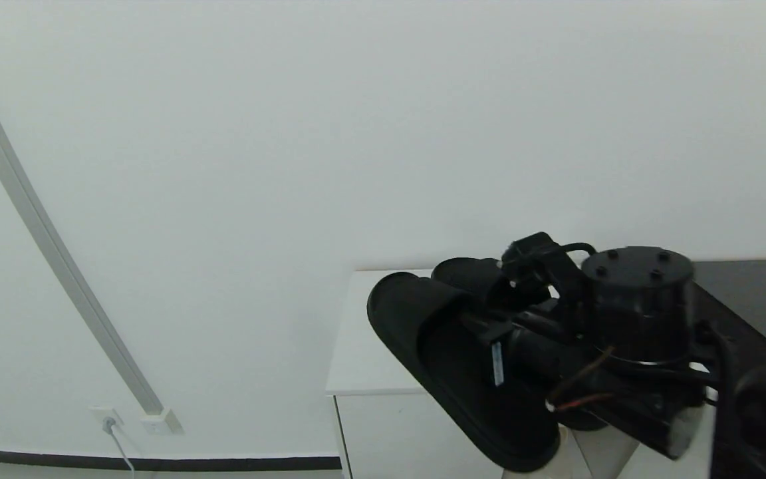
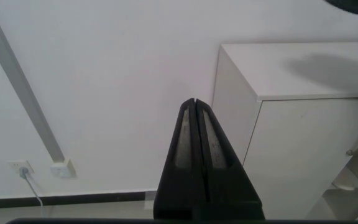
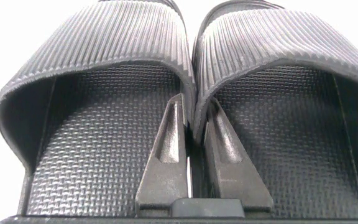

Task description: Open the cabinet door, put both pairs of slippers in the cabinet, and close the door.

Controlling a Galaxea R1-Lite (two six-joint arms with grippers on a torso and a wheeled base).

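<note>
Right wrist view: right gripper (image 3: 194,102) clamped on both slippers (image 3: 104,56) at their inner walls; left gripper (image 2: 195,106) together, empty. Likely carrying; next, lower them into the cabinet (image 1: 370,346).

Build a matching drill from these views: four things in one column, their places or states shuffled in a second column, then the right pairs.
1. pair of black ribbed rubber slippers
2. left gripper
3. white cabinet
4. white wall socket

A. low on the wall, grey cable plugged in
B. stands against the wall
C. shut, holding nothing
D. clamped together by the right gripper

Pairs: 1-D, 2-C, 3-B, 4-A
</note>
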